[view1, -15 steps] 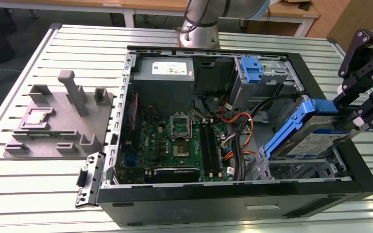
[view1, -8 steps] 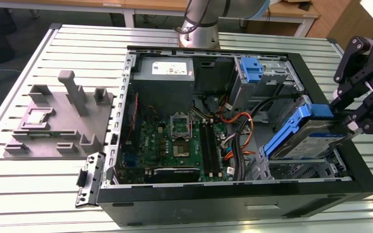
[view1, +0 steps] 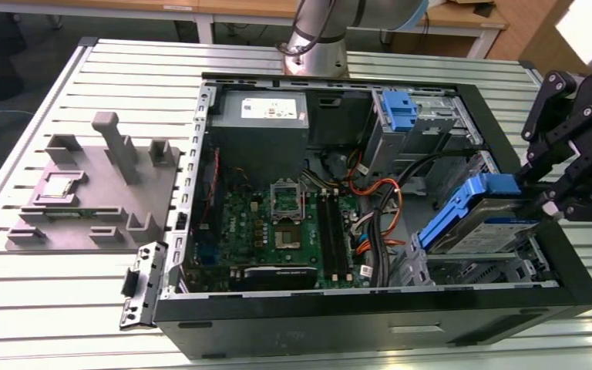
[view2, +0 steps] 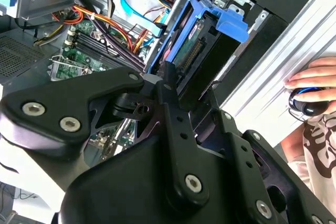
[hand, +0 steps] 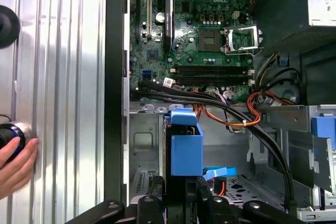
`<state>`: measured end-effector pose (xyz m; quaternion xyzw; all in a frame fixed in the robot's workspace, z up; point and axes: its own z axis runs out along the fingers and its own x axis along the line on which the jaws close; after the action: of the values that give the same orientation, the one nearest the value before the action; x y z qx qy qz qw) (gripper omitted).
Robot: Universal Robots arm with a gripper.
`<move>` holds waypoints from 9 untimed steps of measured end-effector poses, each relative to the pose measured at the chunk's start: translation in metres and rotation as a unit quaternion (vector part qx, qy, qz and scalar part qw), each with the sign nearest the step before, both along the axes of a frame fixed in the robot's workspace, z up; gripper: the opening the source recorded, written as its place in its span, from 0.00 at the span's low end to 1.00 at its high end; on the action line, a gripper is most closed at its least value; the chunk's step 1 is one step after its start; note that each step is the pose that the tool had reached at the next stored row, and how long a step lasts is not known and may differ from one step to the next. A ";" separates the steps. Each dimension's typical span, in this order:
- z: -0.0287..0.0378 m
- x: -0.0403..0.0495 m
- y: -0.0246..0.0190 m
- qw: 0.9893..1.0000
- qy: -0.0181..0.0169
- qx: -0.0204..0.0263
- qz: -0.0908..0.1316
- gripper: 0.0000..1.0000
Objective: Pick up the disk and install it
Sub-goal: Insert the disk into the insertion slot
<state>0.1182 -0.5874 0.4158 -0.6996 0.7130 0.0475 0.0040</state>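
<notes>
The disk (view1: 478,221), a silver drive in a bright blue bracket, is tilted over the open computer case (view1: 378,324) at the exterior view's right, its lower end down among the drive cage. My black gripper (view1: 543,202) is at its upper end, shut on it. In the first wrist view the blue bracket (hand: 186,148) stands between the fingers (hand: 152,204) of the gripper (hand: 181,203). In the second wrist view the disk (view2: 202,40) is seen edge-on beyond the gripper (view2: 191,95), whose linkages hide its near end.
Inside the case lie the green motherboard (view1: 286,223), orange and black cables (view1: 378,200), a grey power supply (view1: 260,112) and a fixed blue-handled drive bay (view1: 399,108). A grey fixture (view1: 90,193) sits on the slatted table (view1: 70,308). A person's hand (hand: 16,161) rests beside the case.
</notes>
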 end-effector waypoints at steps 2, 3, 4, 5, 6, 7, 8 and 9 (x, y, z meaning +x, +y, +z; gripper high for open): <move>-0.0031 0.0000 0.0000 1.000 0.000 0.000 0.000 0.35; -0.0046 0.0000 -0.0001 1.000 0.000 0.000 0.000 0.35; -0.0060 0.0000 -0.0001 1.000 0.000 0.000 0.000 0.35; -0.0076 0.0000 -0.0001 1.000 0.000 0.000 0.000 0.35; -0.0091 0.0000 -0.0001 1.000 0.000 0.000 0.000 0.35; -0.0106 0.0000 -0.0001 1.000 0.000 0.000 0.000 0.35; -0.0120 0.0000 -0.0002 1.000 0.000 0.000 0.000 0.35; -0.0136 0.0000 -0.0002 1.000 0.000 0.000 0.000 0.35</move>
<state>0.1182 -0.5876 0.4022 -0.6996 0.7130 0.0475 0.0040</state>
